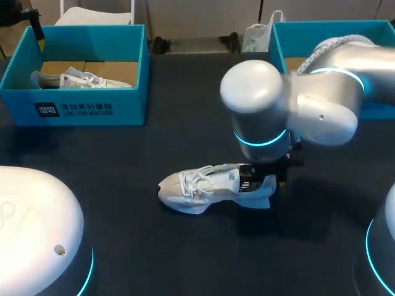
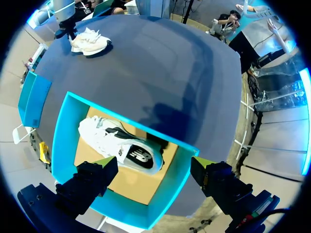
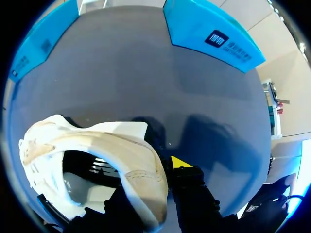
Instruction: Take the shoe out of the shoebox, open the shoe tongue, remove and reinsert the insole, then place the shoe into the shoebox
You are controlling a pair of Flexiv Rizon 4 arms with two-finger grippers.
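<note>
A white lace-up shoe lies on its sole in the middle of the dark table, toe pointing left. My right gripper is at its heel; in the right wrist view the right gripper is shut on the heel collar of the shoe, one yellow fingertip outside, the other hidden inside. My left gripper hangs open above the left blue shoebox, which holds a second white shoe. From there the shoe on the table shows far off.
The left shoebox stands at the back left with the second shoe in it. A second blue shoebox stands at the back right, partly hidden by my right arm. Bare dark tabletop lies between the boxes and the shoe.
</note>
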